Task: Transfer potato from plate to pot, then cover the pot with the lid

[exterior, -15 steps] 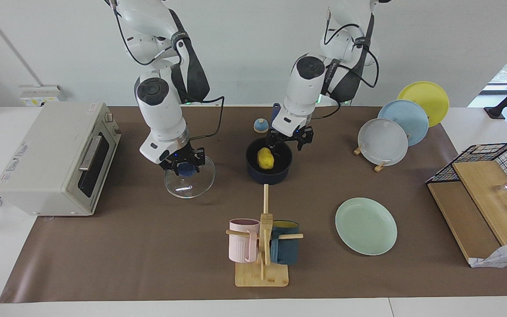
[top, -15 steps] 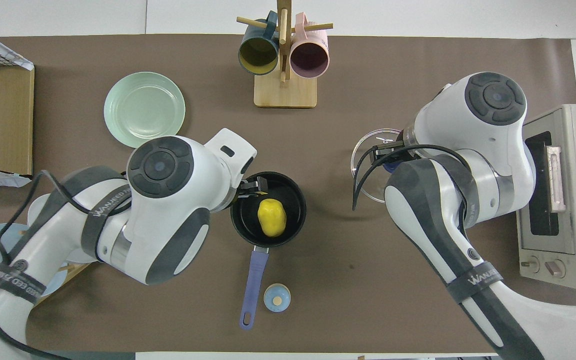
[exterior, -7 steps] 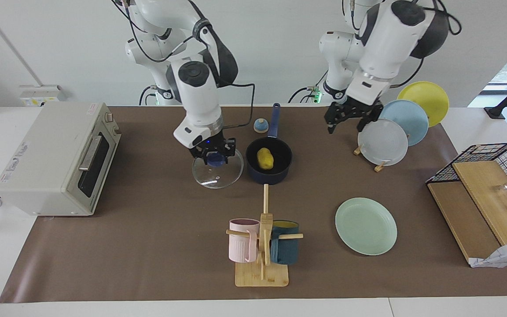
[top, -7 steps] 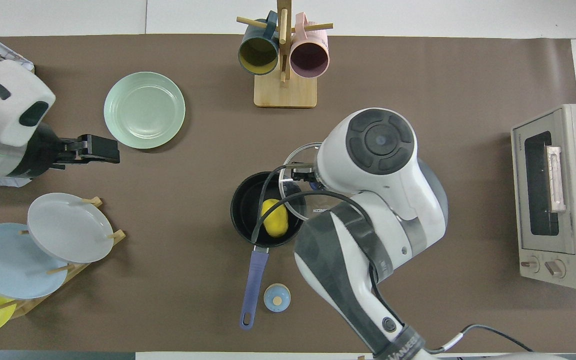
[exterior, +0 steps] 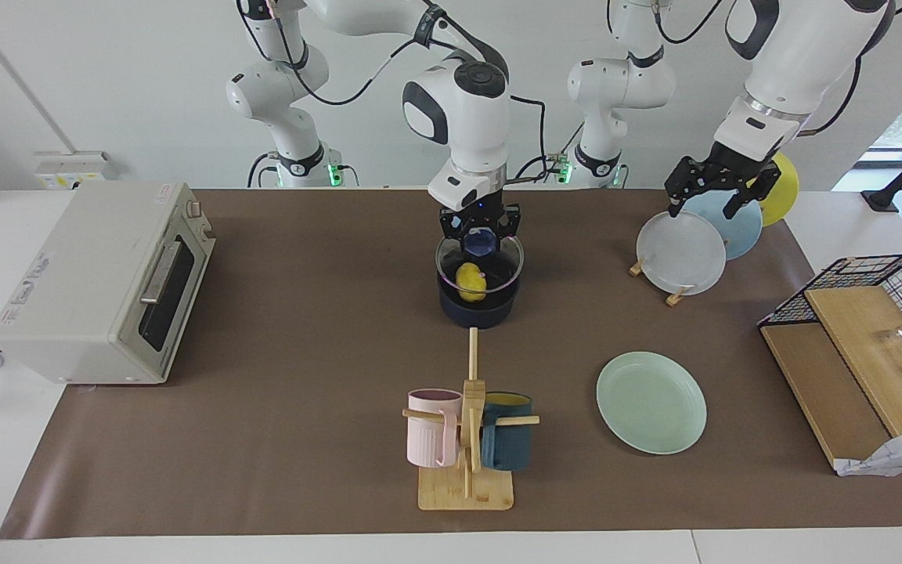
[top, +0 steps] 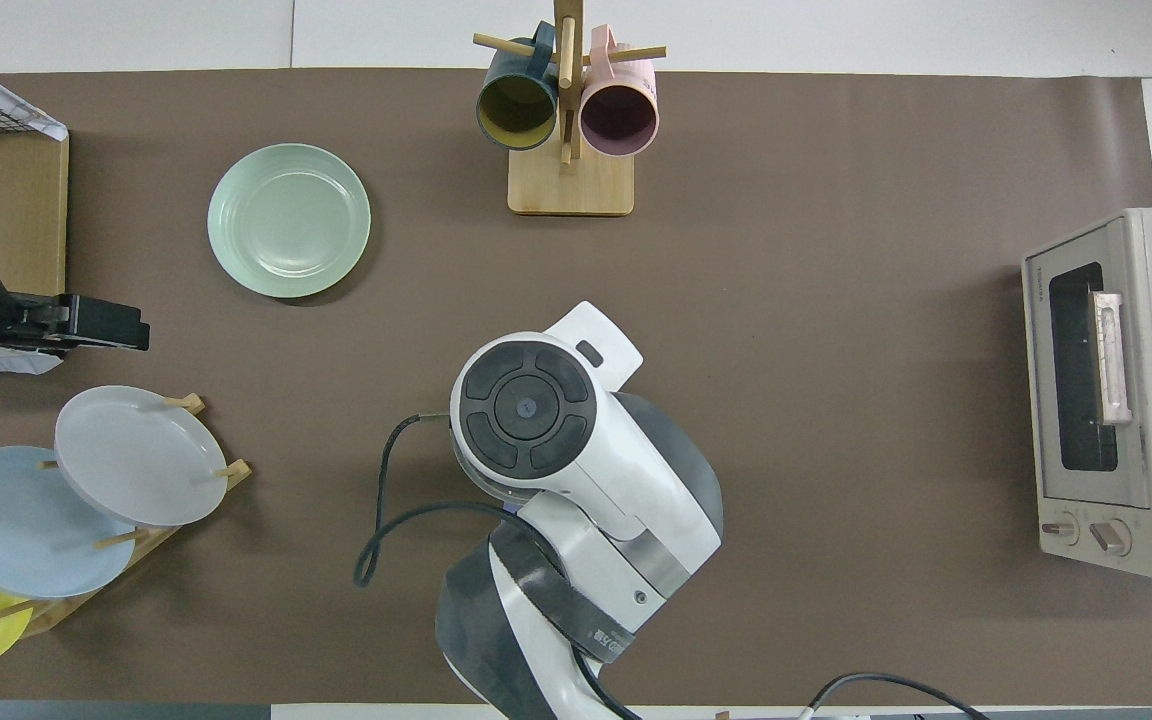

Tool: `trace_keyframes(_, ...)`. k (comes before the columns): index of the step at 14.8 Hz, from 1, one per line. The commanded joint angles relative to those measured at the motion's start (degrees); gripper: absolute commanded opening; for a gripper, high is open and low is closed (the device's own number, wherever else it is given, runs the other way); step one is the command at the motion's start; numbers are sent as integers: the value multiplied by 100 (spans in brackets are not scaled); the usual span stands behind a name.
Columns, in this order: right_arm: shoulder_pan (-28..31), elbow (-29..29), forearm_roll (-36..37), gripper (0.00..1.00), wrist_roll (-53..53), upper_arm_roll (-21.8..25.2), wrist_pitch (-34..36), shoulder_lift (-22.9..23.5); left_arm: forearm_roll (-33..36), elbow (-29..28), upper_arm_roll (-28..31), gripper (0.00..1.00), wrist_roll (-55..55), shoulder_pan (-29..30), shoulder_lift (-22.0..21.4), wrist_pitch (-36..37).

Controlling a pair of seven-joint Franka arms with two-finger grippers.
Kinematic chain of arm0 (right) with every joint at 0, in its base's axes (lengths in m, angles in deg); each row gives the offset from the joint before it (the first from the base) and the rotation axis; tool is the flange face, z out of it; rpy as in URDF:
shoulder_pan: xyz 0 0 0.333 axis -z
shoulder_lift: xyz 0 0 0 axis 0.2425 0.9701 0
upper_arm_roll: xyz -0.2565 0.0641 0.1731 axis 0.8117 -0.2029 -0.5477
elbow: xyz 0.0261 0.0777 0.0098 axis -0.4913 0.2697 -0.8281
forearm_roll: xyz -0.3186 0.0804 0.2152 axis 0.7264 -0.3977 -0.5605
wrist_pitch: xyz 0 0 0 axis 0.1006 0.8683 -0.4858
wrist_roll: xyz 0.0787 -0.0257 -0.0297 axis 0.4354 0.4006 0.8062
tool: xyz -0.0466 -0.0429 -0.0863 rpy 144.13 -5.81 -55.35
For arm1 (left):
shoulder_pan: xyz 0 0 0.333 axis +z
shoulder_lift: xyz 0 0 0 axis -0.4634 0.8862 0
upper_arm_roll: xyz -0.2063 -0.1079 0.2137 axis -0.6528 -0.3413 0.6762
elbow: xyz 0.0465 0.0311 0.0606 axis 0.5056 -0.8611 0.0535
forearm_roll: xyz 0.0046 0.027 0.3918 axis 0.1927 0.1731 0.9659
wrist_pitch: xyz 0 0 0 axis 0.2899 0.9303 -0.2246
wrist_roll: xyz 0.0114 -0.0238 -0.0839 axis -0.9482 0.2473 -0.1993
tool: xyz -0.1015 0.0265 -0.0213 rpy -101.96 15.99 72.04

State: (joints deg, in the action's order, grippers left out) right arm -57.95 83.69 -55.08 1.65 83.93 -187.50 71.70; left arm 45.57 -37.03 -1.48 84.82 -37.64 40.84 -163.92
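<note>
Swinging across in the facing view, the right gripper (exterior: pixel 479 229) is now hanging directly over the pot (exterior: pixel 478 307), its fingers clamped on the blue knob of the glass lid (exterior: pixel 480 262); half a second ago that lid was still beside the pot, toward the toaster oven (exterior: pixel 102 282). The lid is lined up with the pot's rim, whether it is resting on it I cannot tell, and the yellow potato (exterior: pixel 471 282) is showing through the glass, inside the pot. So the transfer looks done and the covering is nearly finished; letting go, after any lowering still needed, seems to be what remains. The mint-green plate (exterior: pixel 651 401) is lying bare. The left gripper (exterior: pixel 716 189) is waiting up over the plate rack (exterior: pixel 678 252), fingers spread and holding nothing

Moving to the overhead view, the right arm (top: pixel 546 440) is hiding pot, lid and potato completely. The left gripper (top: pixel 96 327) is at the edge, apart from the plate (top: pixel 288 220)
</note>
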Motion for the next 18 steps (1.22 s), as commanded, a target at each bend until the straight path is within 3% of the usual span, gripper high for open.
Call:
trace_keyframes(1, 23, 49, 182, 0, -23, 25, -31, -32, 131, 531, -75, 100, 27, 98, 46, 648)
trace_keyframes(4, -99, 32, 357, 0, -41, 25, -119, 231, 175, 937, -75, 100, 26, 80, 248, 957)
trace_keyframes(10, -100, 41, 367, 0, -41, 25, -233, 267, 210, 973, -426, 100, 88, 475, 477, 835)
trace_keyframes(15, -117, 76, 375, 0, -41, 25, -233, 320, 219, 420, -418, 100, 79, 458, 178, 721)
trace_keyframes(18, -117, 94, 375, 0, -49, 25, -251, 329, 210, 437, -409, 100, 62, 432, 178, 746)
